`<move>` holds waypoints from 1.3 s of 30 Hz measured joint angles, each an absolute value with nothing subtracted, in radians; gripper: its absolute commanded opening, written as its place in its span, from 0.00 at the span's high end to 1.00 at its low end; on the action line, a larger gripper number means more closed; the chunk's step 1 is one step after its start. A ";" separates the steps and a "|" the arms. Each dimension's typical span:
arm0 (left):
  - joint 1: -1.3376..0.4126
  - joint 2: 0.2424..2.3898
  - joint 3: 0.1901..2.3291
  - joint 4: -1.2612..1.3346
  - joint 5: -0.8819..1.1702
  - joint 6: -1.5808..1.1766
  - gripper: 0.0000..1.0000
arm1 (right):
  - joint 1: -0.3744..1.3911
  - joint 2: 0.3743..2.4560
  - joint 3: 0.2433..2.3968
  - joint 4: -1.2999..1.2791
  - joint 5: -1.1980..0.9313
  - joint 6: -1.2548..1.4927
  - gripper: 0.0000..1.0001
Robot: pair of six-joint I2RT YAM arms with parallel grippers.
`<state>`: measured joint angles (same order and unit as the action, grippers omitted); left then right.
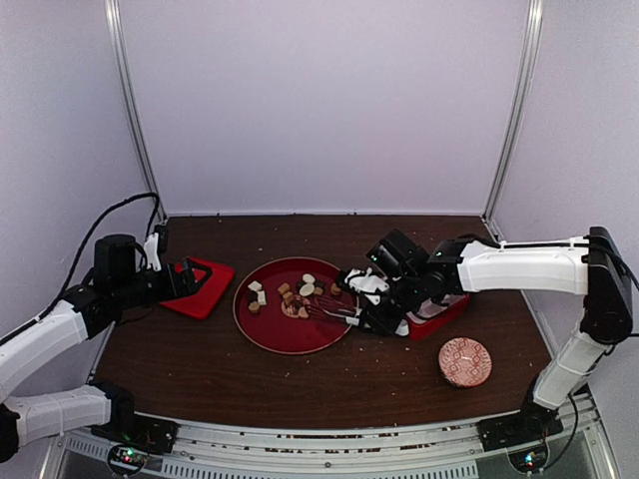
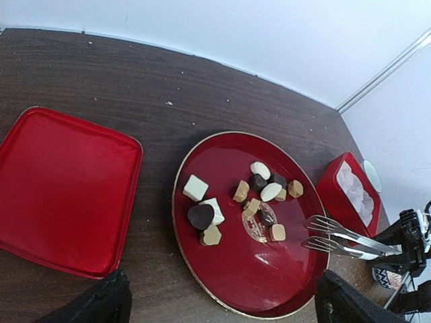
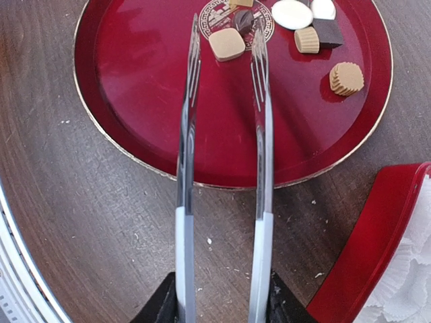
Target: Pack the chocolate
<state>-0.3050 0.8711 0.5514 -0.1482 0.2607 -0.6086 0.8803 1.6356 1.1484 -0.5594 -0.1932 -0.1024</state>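
Right gripper (image 3: 219, 304) clasps tongs (image 3: 261, 175), tips flanking a tan chocolate (image 3: 226, 44) near plate (image 3: 101, 101) centre; left gripper (image 2: 225, 306) spread wide.

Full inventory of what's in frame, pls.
dark wooden table: one, brown, under everything
round red gold-rimmed plate: one, table centre
bite-sized chocolates: about fourteen, dark brown, tan, white, on plate
flat red square tray: one, left of plate
red box of white paper cups: one, right of plate
small patterned bowl: one, red-white, near right
metal fork-tipped tongs: one, silver, tips over plate
left tool: black, open, near tray
right tool: black, shut on tongs
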 measured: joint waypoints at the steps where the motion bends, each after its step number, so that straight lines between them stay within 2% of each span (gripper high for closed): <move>1: -0.305 0.871 0.551 -0.150 0.262 -0.609 0.02 | 0.880 1.644 1.161 -0.564 -0.189 -0.110 0.62; 39: -0.309 0.899 0.554 -0.143 0.283 -0.599 0.02 | 0.879 1.913 1.456 -0.714 -0.178 -0.249 0.63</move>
<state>-0.3088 0.8993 0.5545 -0.1429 0.2832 -0.5995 0.8791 1.9133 1.4563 -0.7143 -0.1776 -0.2493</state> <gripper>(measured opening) 0.976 0.378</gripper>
